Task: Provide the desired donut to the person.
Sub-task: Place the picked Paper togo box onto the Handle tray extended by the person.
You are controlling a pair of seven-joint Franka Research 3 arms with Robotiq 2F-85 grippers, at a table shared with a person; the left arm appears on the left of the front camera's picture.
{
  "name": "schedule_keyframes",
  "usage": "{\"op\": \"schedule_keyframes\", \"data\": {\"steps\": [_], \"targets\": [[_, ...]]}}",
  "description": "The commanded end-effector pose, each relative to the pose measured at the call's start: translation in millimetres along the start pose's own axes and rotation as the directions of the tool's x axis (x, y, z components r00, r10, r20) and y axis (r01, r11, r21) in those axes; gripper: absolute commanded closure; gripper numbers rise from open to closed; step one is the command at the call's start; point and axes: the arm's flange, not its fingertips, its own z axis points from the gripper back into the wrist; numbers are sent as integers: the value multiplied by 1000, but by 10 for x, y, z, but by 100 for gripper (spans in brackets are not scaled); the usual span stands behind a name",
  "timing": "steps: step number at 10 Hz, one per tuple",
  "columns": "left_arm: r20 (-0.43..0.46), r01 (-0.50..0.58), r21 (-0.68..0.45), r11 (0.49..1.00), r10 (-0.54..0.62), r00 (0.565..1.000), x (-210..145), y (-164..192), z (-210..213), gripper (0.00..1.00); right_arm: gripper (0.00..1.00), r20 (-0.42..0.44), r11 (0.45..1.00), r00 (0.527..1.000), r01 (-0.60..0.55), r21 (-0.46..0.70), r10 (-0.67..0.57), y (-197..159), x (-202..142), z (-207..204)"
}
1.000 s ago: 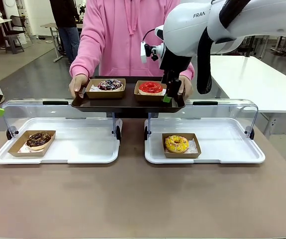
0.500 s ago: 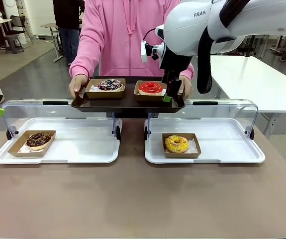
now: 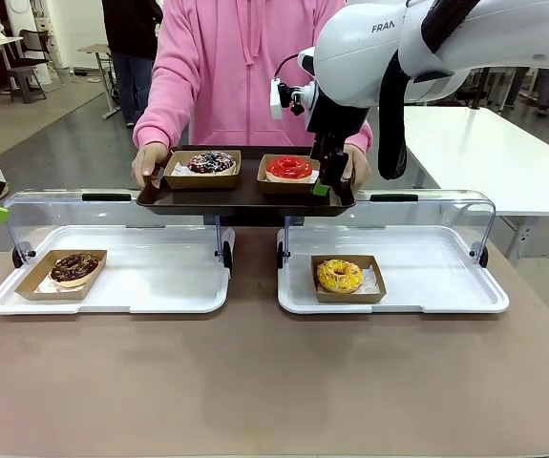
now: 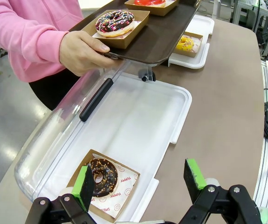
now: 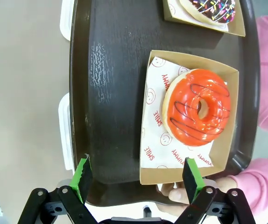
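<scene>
The red-glazed donut point(image 5: 196, 107) lies in its cardboard tray point(image 5: 147, 175) on the dark serving tray point(image 3: 245, 202) that the person point(image 3: 245, 67) holds over the display cases. The right gripper point(image 5: 137, 179) hovers at the serving tray's near edge, its fingers apart, holding nothing. If it moves carelessly, a finger may catch the cardboard rim or knock the serving tray, which only the person's hands support. The left gripper point(image 4: 140, 179), fingers also apart, waits near the chocolate donut point(image 4: 101, 176).

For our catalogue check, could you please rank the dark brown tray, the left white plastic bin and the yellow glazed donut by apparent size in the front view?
1. Left white plastic bin, largest.
2. Dark brown tray; it sits farther from the camera, so its true rank against the bin is unsure.
3. Yellow glazed donut, clearly smallest.
</scene>
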Motion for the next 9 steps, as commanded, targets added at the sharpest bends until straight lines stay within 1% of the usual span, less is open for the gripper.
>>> {"op": "schedule_keyframes", "data": {"steps": [1, 9], "targets": [[7, -7, 3, 1000, 7, 1000, -4, 2, 3, 0, 0, -1, 1000, 1000, -2, 1, 2, -1, -9, -3], [7, -7, 3, 1000, 7, 1000, -4, 2, 3, 0, 0, -1, 1000, 1000, -2, 1, 2, -1, -9, -3]]}}
